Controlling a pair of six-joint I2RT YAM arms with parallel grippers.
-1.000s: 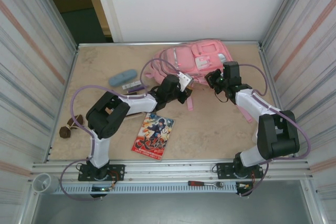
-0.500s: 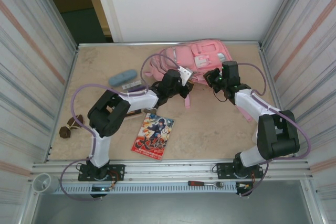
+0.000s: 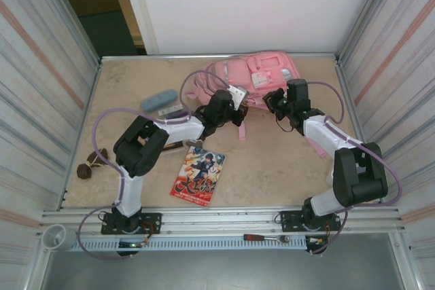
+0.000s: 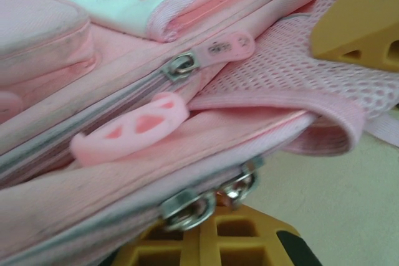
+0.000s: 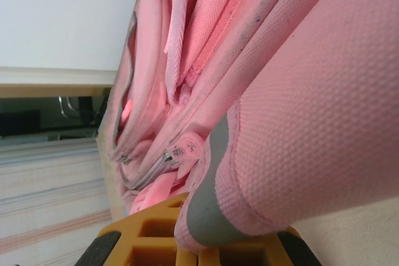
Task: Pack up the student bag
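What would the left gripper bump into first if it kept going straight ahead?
The student bag: its zipped pink edge sits inside the left gripper, so pushing on would likely just press deeper into the fabric.

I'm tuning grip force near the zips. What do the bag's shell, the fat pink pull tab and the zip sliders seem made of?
Student bag shell: woven fabric, matt; weave and stitching show. Pull tab: probably soft rubber or silicone; smooth, moulded, slightly translucent. Zip sliders: metal, by their silvery shine.
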